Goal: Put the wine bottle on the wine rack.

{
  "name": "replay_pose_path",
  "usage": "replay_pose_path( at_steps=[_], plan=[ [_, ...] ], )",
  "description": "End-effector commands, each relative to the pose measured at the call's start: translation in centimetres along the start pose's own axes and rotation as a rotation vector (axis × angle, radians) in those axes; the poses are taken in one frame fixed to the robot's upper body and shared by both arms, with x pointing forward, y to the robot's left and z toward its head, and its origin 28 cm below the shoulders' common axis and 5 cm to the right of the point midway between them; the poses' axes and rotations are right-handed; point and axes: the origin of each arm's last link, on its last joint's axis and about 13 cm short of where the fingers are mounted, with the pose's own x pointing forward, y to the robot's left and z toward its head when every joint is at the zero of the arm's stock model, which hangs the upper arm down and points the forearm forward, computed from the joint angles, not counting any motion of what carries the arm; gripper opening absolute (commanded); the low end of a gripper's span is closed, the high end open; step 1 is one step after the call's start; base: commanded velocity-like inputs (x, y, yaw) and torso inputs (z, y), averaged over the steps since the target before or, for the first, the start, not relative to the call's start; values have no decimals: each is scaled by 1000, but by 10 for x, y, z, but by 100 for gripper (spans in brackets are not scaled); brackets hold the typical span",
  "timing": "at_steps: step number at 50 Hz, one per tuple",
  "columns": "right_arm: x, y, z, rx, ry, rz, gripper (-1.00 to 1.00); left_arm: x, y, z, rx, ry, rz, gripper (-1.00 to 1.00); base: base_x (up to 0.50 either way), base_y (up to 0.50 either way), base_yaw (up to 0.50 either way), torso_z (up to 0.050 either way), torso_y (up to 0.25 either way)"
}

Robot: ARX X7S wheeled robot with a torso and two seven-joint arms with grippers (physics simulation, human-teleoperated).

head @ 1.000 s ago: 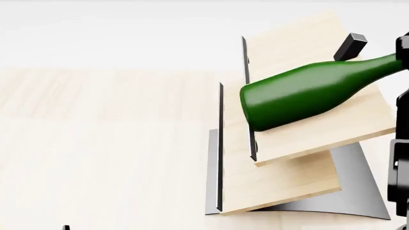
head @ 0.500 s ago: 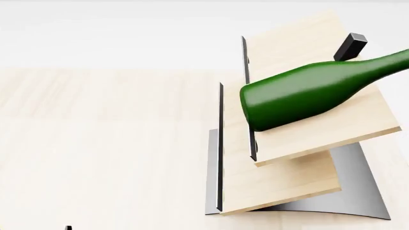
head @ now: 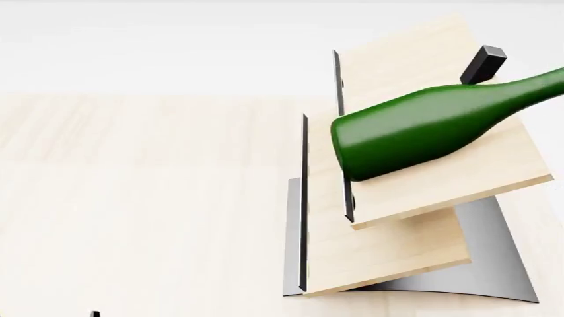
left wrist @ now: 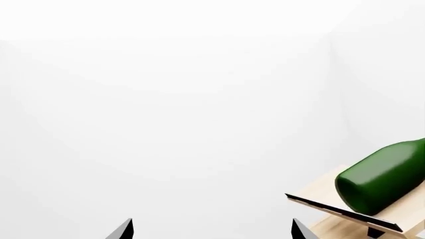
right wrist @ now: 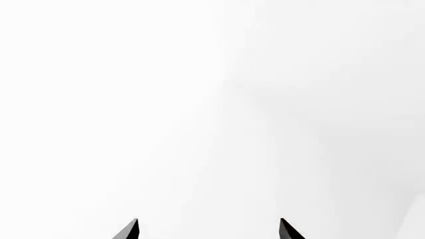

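The dark green wine bottle (head: pixel 423 129) lies on its side on the upper tilted board of the wine rack (head: pixel 387 244), its base against the dark metal edge strip and its neck running off the head view's right edge. The black block (head: pixel 483 64) stands behind the neck. The bottle (left wrist: pixel 385 181) and the rack (left wrist: pixel 345 211) also show in the left wrist view. My left gripper (left wrist: pixel 211 230) is open and empty. My right gripper (right wrist: pixel 209 229) is open and empty, facing blank white; it is out of the head view.
The rack stands on a pale wood tabletop (head: pixel 141 198) that runs to the head view's left. A small dark tip (head: pixel 92 314) shows at the bottom edge of the head view. White wall lies behind.
The right gripper, at the bottle's neck at the right edge a second ago, has left the head view. The bottle stays lying on the rack.
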Motion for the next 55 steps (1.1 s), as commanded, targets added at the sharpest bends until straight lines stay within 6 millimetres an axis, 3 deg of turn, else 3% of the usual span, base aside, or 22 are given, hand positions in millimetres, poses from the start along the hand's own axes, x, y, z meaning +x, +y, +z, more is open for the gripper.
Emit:
replay_pose_path(
  at_steps=[1,10,23,26,38,43,55],
  plan=[
    [-15,14,4,-469,-190,154,100,0,0,1,0,-4,-1,100,0,0,0,0,0],
    [-26,28,13,-658,-285,197,100,0,-1,1,-2,-4,-3,100,0,0,0,0,0],
    [-58,45,47,-657,-387,251,100,-2,-2,1,-3,-4,-9,100,0,0,0,0,0],
    [-62,50,64,-592,-490,250,100,-2,-2,1,-3,-4,-10,100,0,0,0,0,0],
    [-87,56,89,-486,-653,331,100,-2,-3,1,-2,-3,-12,100,0,0,0,0,0],
    [-108,57,107,-375,-798,412,100,-2,-3,1,-2,-4,-13,100,0,0,0,0,0],
    [-127,56,128,-272,-844,447,100,-2,-2,1,-2,-5,-11,100,0,0,0,0,0]
  ],
)
